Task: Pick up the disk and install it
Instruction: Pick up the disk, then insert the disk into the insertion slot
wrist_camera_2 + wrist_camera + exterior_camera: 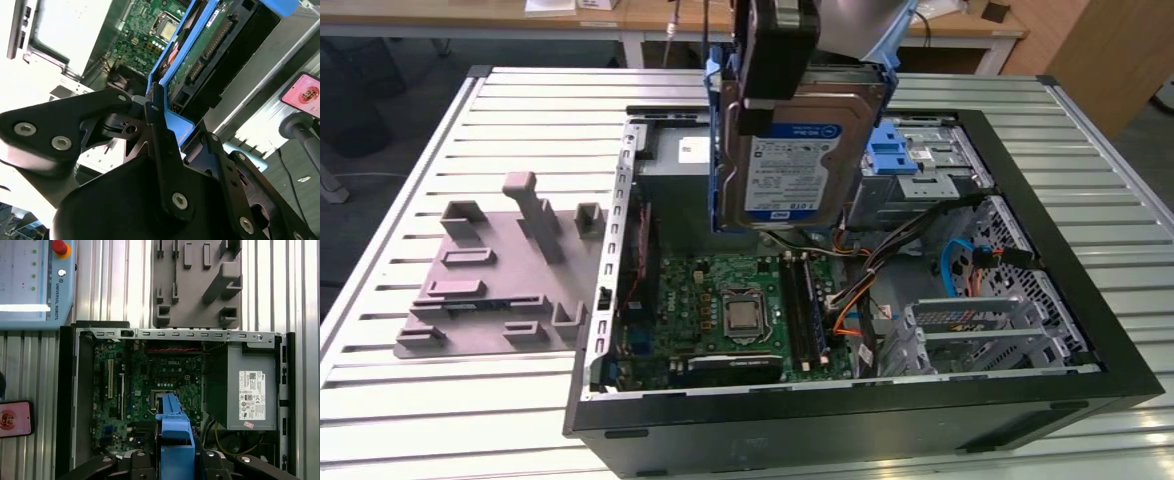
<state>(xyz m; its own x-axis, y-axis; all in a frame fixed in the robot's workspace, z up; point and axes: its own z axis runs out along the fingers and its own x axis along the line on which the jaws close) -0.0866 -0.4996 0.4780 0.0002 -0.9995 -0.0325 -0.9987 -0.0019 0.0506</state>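
Here, the tool (771, 90), clamped on the upper edge of the disk (801, 165), holds it upright above the open computer case (1067, 385); a slipping grip or tilt could drop it onto the motherboard (720, 300).

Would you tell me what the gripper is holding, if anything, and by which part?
The gripper holds the disk by its upper end, fingers closed on the blue side rails, above the open computer case.

bright, even light; second wrist view has blown-out glare.
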